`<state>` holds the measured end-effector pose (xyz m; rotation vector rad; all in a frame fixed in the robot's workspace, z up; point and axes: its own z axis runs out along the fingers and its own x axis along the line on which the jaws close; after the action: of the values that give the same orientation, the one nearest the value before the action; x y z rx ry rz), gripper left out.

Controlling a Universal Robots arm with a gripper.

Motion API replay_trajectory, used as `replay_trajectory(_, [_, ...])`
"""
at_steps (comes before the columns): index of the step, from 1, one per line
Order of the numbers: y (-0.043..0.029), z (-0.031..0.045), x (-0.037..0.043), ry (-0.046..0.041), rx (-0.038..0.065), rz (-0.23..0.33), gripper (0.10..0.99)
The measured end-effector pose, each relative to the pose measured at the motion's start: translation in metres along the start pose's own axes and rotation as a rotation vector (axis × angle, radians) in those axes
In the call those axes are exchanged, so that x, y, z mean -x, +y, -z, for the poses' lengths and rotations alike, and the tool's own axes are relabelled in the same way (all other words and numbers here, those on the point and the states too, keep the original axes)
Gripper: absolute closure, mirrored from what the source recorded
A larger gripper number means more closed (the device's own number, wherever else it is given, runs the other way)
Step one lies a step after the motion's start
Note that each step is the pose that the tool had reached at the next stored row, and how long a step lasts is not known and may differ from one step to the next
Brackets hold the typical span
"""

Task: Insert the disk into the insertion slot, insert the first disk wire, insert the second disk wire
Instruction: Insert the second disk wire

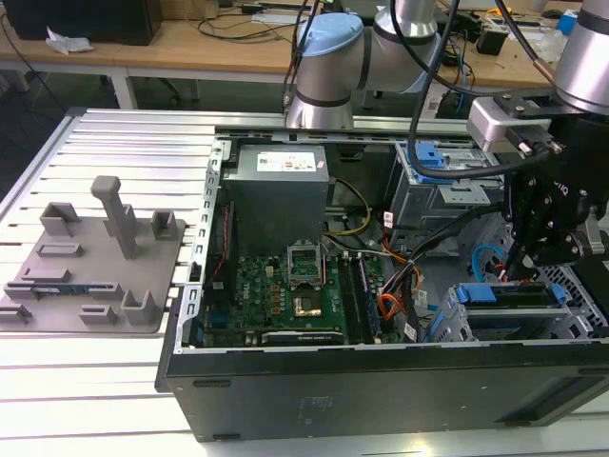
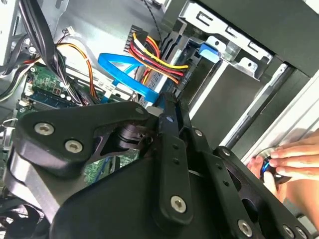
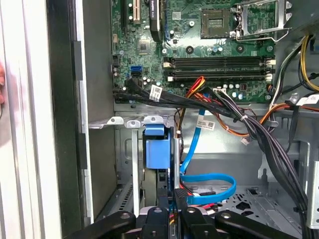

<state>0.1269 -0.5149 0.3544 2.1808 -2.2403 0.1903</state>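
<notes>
The gripper (image 1: 533, 271) hangs over the disk (image 1: 504, 295) at the exterior view's right — fingers nearly shut; the second wrist view adds a hand (image 2: 294, 159).

The gripper (image 2: 169, 112) was matt black metal; the second disk wire (image 3: 209, 186) glossy blue plastic; the tabletop (image 1: 86, 381) ribbed aluminium.

one disk (image 1: 504, 294), two wires
</notes>
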Motion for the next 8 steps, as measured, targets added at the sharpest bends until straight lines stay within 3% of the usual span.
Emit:
replay_trajectory(2, [-0.0001, -0.0010, 0.0001, 0.0023, 0.003, -0.031, 0.925])
replay_trajectory(8, [-0.0015, -0.0016, 0.0000, 0.0017, 0.004, -0.037, 0.925])
